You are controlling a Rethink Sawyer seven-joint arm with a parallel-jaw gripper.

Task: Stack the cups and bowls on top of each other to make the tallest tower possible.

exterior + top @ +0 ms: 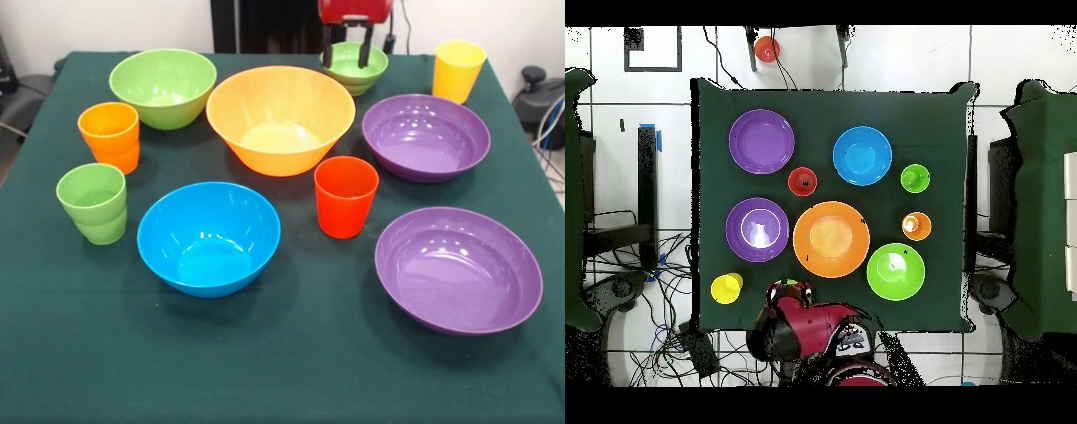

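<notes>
My gripper (pixel 346 62) hangs open at the table's far edge, its two dark fingers (pixel 328 55) apart over the small light-green bowl (pixel 353 71). I cannot tell whether they touch it. The large orange bowl (pixel 281 119) stands mid-table, with the medium green bowl (pixel 163 86) to its left and the blue bowl (pixel 209 237) in front of it. Two purple bowls (pixel 426 137) (pixel 458 268) stand on the right. The orange cup (pixel 109 135), green cup (pixel 92 201), red cup (pixel 345 195) and yellow cup (pixel 457 69) stand apart. Nothing is nested.
The dark green tablecloth (pixel 291 371) covers the table. In the overhead view the red arm (pixel 810 325) and gripper hide most of the small green bowl (pixel 793 291). Cables and chairs surround the table.
</notes>
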